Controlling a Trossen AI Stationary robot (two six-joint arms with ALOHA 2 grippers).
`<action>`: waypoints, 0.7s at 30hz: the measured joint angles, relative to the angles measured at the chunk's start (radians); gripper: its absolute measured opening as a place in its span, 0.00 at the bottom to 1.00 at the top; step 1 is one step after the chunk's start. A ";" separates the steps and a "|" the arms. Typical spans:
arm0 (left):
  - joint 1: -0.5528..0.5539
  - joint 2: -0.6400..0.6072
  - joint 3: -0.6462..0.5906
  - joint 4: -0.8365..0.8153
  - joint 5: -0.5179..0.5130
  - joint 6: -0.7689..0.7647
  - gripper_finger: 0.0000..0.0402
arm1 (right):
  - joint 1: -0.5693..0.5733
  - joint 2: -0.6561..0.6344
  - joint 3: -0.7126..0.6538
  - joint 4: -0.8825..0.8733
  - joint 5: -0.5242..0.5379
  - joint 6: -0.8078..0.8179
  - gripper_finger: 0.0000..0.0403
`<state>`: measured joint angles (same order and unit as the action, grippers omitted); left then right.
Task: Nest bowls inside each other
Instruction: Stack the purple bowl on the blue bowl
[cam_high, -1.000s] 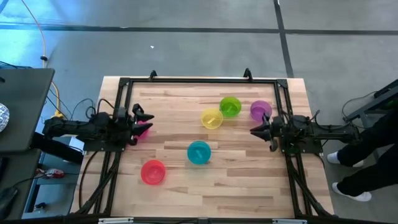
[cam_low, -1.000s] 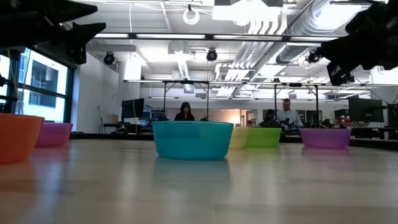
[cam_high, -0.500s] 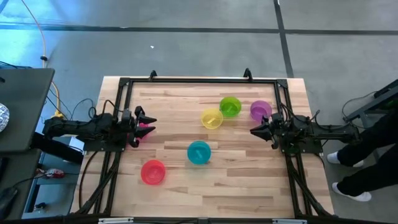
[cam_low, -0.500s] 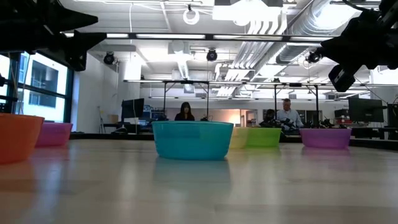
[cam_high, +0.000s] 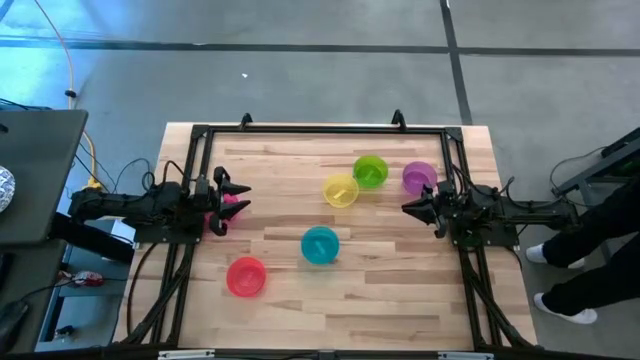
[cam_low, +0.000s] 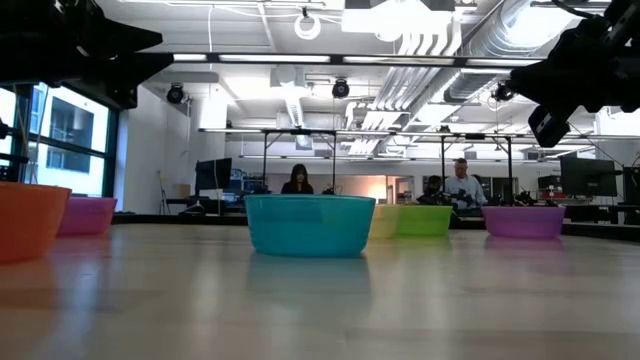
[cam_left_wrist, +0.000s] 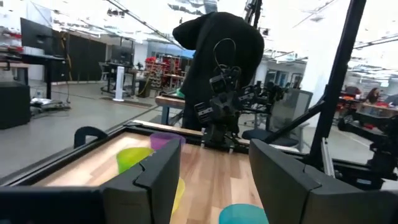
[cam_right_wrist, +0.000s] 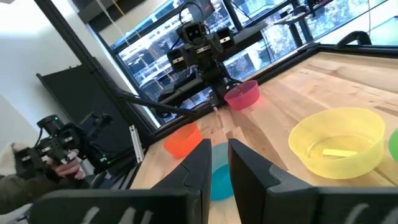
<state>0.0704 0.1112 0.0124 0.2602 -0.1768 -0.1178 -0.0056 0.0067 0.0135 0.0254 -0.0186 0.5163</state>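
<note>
While bowls lie scattered, both arms hover apart.

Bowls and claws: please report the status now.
Left claw open above pink bowl, empty. Right claw nearly closed, empty, beside purple bowl. All six bowls separate, none nested. Nothing blocking.

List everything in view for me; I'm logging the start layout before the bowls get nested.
Small round plastic orange bowl: one, orange, near left of the table.
Teal blue bowl: one, teal, centre.
Yellow bowl: one, yellow, beside the green one.
Green bowl: one, green, far centre.
Purple bowl: one, purple, far right.
Pink bowl: one, pink, left edge, under the left gripper.
Wooden table: one, light wood.
Left gripper: one, dark, open, above the pink bowl.
Right gripper: one, dark, empty, fingers narrowly apart, near the purple bowl.
</note>
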 joint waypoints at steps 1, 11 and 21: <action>0.000 0.000 0.000 -0.002 0.002 -0.016 0.45 | 0.000 0.000 0.000 0.000 0.000 0.000 0.11; 0.000 0.000 0.000 -0.003 -0.034 -0.115 0.45 | 0.000 0.000 0.000 -0.004 0.000 -0.039 0.11; 0.000 0.000 0.000 -0.040 0.031 0.048 0.45 | 0.000 0.001 0.000 -0.022 0.001 -0.186 0.11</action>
<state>0.0701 0.1112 0.0128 0.2204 -0.1460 -0.0695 -0.0059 0.0074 0.0139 0.0036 -0.0174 0.3300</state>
